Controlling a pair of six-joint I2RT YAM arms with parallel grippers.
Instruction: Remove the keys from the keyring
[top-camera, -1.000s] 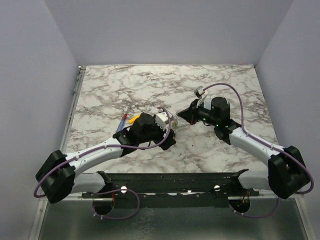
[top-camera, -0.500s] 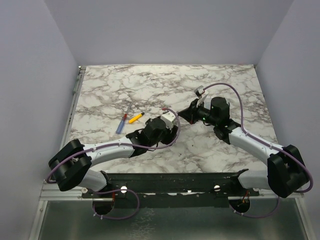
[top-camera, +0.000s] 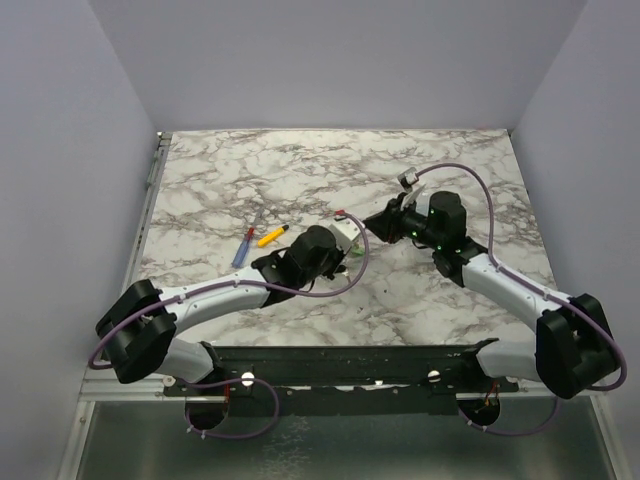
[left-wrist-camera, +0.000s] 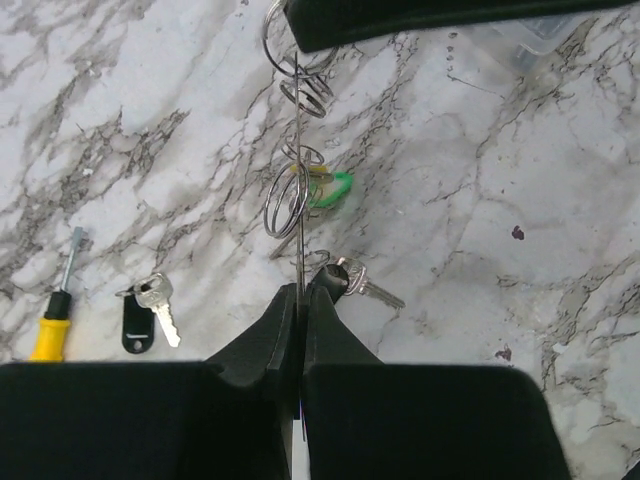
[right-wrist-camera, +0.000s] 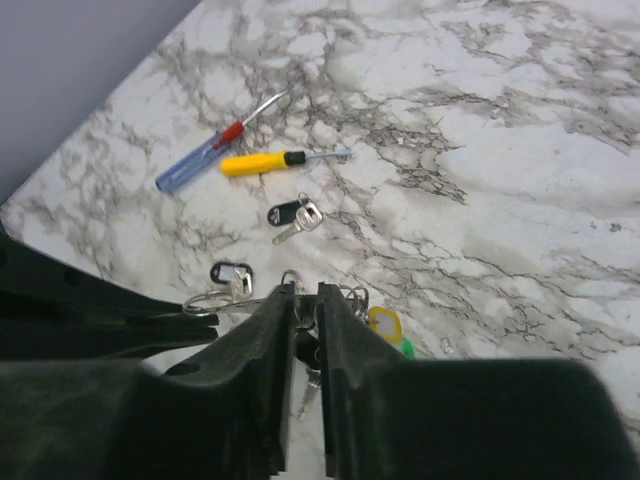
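The keyring (left-wrist-camera: 290, 195) hangs in the air to the right of the yellow screwdriver (right-wrist-camera: 262, 162), strung between the two pincers. The left pincer (left-wrist-camera: 300, 300) has its jaws pressed fully together on the ring's thin wire. The right pincer (right-wrist-camera: 305, 295) shows only a narrow slit with coils at its tips, and I cannot tell whether it truly pinches them. A green-and-yellow tagged key (left-wrist-camera: 332, 188) and a silver key (left-wrist-camera: 368, 288) appear to hang from the ring. Two black-tagged keys (right-wrist-camera: 290, 215) lie loose on the tabletop (left-wrist-camera: 500, 200), between the screwdriver and the ring. If the right grip is slack, the ring may swing or drop; a hard pull may slip the wire or bend its coils. No writing is legible; the tags are too small.
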